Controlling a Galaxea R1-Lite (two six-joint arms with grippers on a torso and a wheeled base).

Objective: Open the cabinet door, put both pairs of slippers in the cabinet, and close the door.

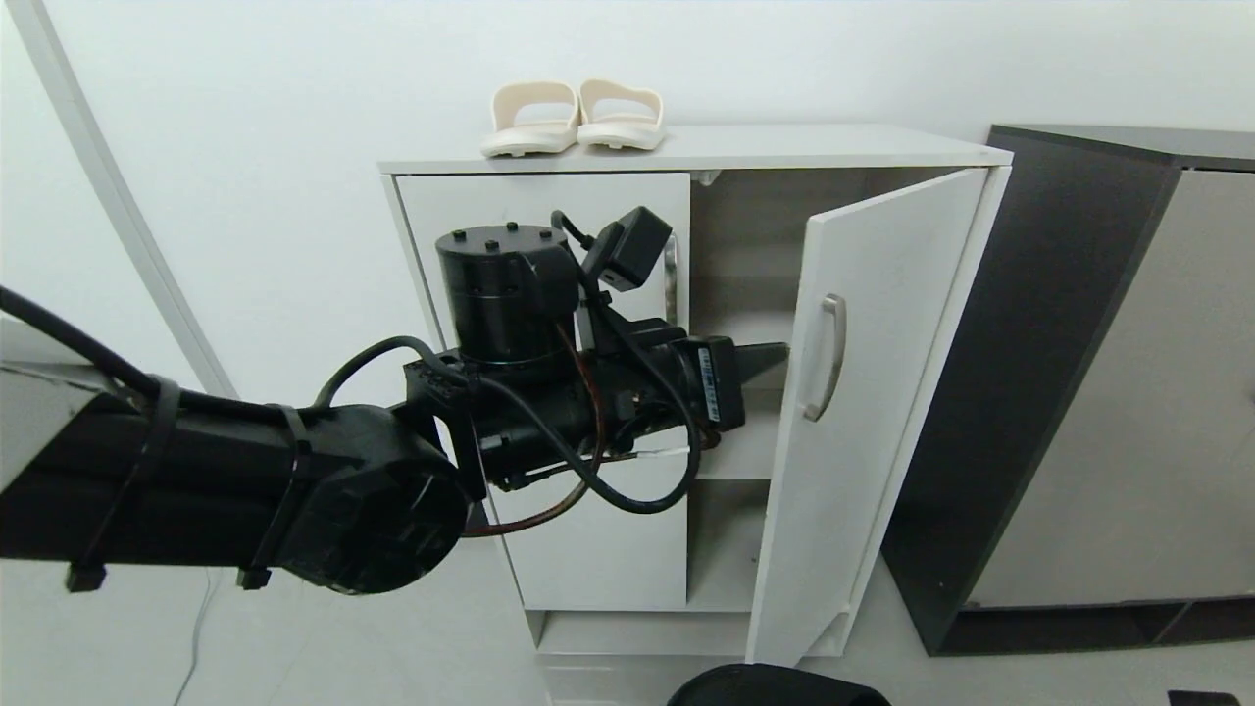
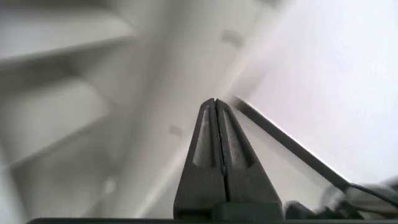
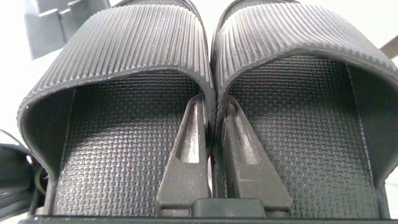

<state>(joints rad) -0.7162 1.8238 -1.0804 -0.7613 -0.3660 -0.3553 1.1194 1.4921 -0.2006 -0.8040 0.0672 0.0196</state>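
Right hand pinches ribbed, textured black slippers.

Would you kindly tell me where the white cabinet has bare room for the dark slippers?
The cabinet top is bare from the cream slippers to its right edge. Behind the open door, the lower compartment looks free. At mid-height it is crowded: the left gripper sits in the opening.

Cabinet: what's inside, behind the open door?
White shelves show past the open right door, with the shut left gripper poking in; no slippers on the parts visible. The closed left door and the arm hide the rest.
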